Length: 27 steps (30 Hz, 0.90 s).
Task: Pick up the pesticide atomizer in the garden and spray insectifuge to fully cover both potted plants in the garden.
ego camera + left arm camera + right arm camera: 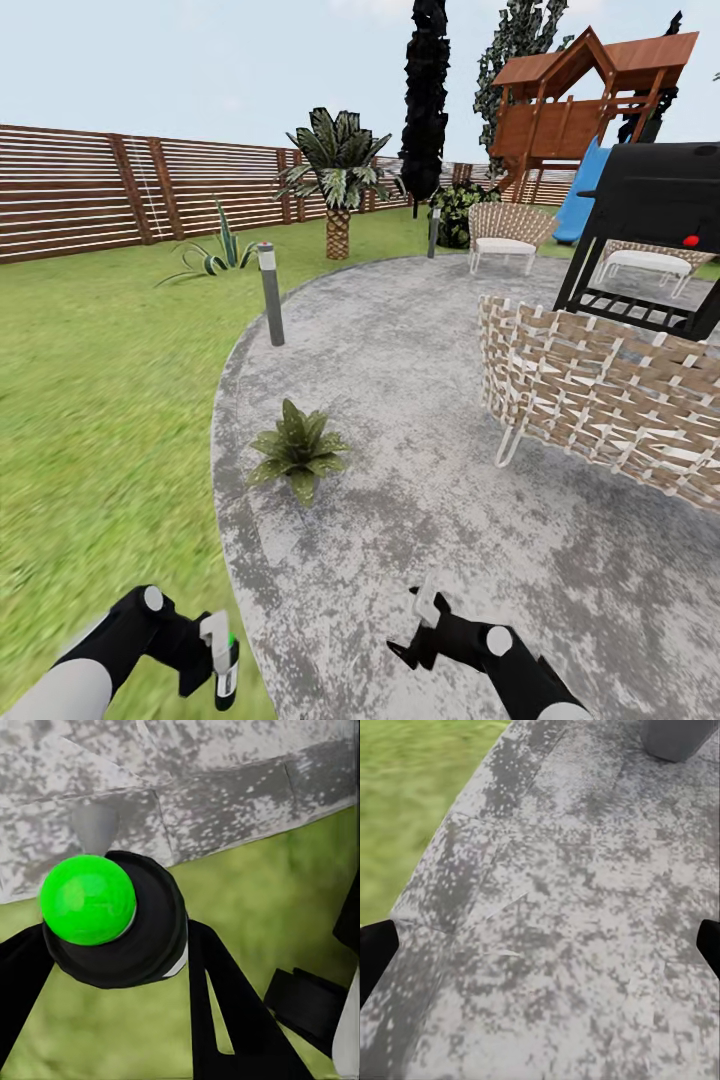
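Left gripper (pixel 222 668): my fingers are closed around the pesticide atomizer (pixel 226 676). In the head view a green dot shows at its top beside my white finger; in the left wrist view a green ball (pixel 87 900) sits on a dark round body, straddled by my dark fingers.
Atomizer axis: roughly upright in my grasp, green end uppermost, judged from the head view.
Right gripper (pixel 427 620): fingers spread wide apart, nothing between them. The right wrist view shows a dark tip at each side and bare gravel between.
Landmark: the round gravel patio (pixel 420 470).
Potted plant (pixel 298 450): one low green rosette stands on the patio just inside its lawn-side edge, ahead of both my grippers and slightly to the right of the left one. The second plant I cannot place.
Nearer arm: the left, which carries the atomizer; I judge it the arm to use.
Critical relation: plant lies forward of the atomizer, well apart; I judge the range too long for full cover.
Obstructions: none between my left gripper and the plant.
Surroundings: grey bollard light (pixel 271 295) at the patio's far lawn edge; woven chair (pixel 600 395) on the patio's right side; black grill (pixel 655 235) behind the chair.
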{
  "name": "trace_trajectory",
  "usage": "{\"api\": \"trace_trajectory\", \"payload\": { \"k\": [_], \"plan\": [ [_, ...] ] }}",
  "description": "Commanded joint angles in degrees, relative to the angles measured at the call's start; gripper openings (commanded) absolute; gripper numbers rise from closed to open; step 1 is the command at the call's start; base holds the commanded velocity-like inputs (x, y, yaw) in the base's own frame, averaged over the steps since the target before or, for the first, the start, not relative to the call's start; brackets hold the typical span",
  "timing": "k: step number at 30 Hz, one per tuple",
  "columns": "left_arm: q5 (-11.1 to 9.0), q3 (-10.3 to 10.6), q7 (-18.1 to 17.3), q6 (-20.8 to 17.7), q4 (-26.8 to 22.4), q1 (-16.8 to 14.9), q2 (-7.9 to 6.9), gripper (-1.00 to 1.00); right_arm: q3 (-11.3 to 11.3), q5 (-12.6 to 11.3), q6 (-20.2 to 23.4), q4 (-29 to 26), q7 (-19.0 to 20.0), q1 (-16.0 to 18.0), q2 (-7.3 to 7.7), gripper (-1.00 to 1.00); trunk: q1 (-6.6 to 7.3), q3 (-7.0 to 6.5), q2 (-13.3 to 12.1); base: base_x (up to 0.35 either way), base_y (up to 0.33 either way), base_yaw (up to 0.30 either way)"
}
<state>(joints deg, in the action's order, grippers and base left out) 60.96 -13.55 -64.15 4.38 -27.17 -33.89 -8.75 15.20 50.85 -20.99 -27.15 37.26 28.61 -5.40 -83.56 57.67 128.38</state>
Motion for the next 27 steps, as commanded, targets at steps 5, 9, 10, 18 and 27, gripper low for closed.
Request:
{"api": "trace_trajectory", "payload": {
  "k": [5, 9, 10, 18, 27],
  "plan": [
    [0.4, 5.0, -1.4, 0.3, 0.0, 0.0, 1.0, -1.0, -4.6, 0.4, -0.3, -0.1, 2.9, 0.0, -0.5, -1.0, 0.01, 0.05, 0.0, 0.0, 0.0, 0.0],
    [0.5, 5.3, -2.5, 0.1, 0.0, 0.0, 2.51, -1.0, -5.4, 0.4, -0.4, -0.1, 4.2, 0.0, -1.23, -1.0, 0.01, 0.05, 0.0, 0.0, 0.0, 0.0],
    [0.6, 5.3, -2.5, 0.1, 0.0, 0.0, 3.17, -1.0, -5.4, 0.5, -0.4, -0.1, 4.5, 0.0, -1.53, -1.0, 0.01, 0.05, 0.0, 0.0, 0.0, 0.0],
    [0.6, 5.5, -2.5, 0.2, 0.0, 0.0, 6.19, -1.0, -5.5, 0.6, -0.5, 0.1, 8.2, 0.0, -3.35, -1.0, 0.01, 0.05, 0.0, 0.0, 0.0, 0.0],
    [0.5, 9.7, -2.0, 0.8, 0.0, 0.1, 6.97, -1.0, -12.5, 0.3, -0.4, -0.2, 12.0, 0.0, -4.17, -1.0, 0.01, 0.05, 0.0, 0.0, 0.0, 0.0]
  ]
}}
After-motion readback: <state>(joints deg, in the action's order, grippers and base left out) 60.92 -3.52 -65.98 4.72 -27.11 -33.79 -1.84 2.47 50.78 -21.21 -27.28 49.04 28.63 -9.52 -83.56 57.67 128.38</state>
